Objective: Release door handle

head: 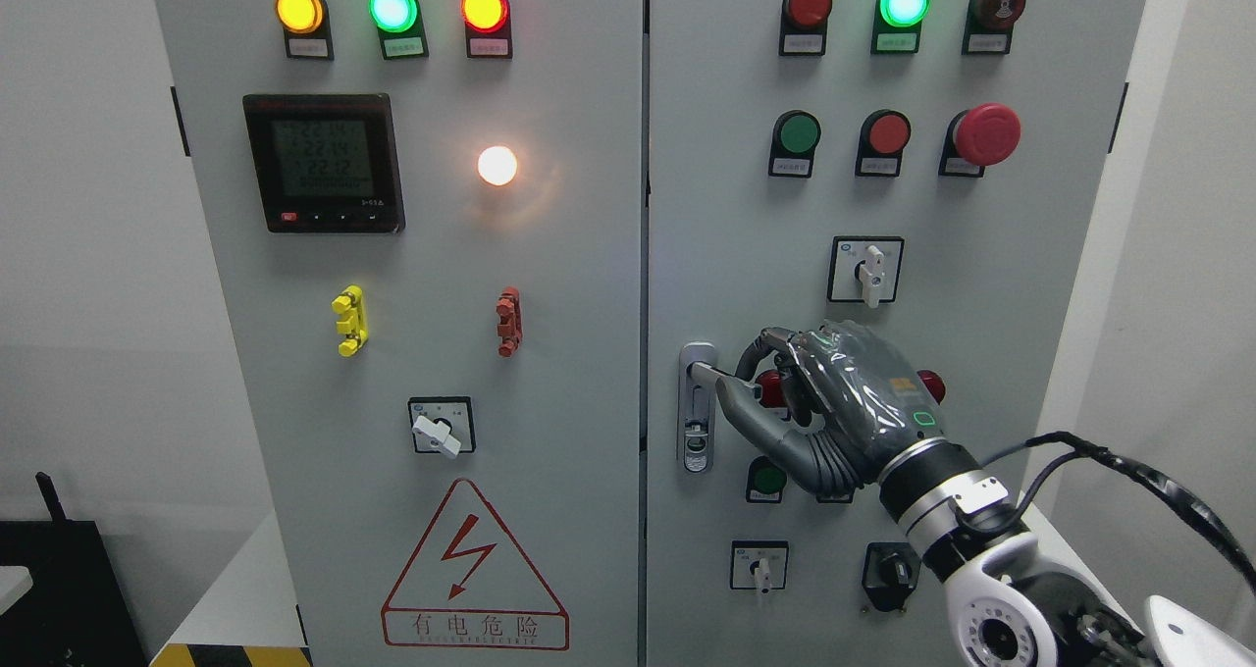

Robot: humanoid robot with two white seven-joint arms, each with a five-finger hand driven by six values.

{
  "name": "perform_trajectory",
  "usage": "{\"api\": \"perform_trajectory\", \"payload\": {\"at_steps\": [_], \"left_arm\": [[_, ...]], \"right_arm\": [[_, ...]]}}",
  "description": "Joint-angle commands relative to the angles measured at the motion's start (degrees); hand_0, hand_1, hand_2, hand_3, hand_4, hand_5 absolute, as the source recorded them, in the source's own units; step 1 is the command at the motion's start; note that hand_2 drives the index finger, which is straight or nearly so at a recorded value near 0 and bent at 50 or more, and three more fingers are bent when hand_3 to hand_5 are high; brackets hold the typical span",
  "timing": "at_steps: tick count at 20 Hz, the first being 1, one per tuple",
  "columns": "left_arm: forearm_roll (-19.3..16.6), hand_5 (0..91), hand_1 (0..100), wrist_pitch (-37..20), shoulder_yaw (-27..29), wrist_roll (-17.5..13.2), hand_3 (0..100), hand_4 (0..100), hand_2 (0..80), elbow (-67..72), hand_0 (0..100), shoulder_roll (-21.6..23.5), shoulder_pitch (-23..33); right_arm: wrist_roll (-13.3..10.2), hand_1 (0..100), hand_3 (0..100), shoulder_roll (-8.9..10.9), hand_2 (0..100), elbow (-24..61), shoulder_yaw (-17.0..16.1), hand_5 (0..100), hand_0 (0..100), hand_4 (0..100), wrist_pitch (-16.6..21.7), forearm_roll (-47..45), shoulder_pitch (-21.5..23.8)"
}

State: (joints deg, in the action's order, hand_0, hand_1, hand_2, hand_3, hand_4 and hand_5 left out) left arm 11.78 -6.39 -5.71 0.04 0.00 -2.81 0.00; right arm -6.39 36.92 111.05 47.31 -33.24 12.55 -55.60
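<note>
While the right hand (834, 407) reaches leftward, its curled fingers (760, 353) wrap the door handle (698, 407) lever on the right cabinet door (883, 284).

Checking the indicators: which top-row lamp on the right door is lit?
The middle lamp, glowing green; the red lamp left of it and the one on its right are dark.

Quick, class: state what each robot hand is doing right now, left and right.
Left hand: not in view.
Right hand: fingers curled around the lever of the door handle, not yet released.
</note>
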Motion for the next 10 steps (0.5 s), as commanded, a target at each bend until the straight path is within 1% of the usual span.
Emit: {"api": "perform_trajectory", "payload": {"at_steps": [1,10], "left_arm": [[0.0,0.0,39,0.0,0.0,0.0,0,0,0.0,-1.8,12,0.0,1.8],[0.0,0.0,39,0.0,0.0,0.0,0,0,0.0,-1.8,12,0.0,1.8]], "right_arm": [[-0.4,9,100,-0.54,47,-0.6,0.1,100,51,100,0.0,0.0,0.0],[-0.5,9,100,-0.54,47,-0.6,0.0,100,51,100,0.0,0.0,0.3]]}}
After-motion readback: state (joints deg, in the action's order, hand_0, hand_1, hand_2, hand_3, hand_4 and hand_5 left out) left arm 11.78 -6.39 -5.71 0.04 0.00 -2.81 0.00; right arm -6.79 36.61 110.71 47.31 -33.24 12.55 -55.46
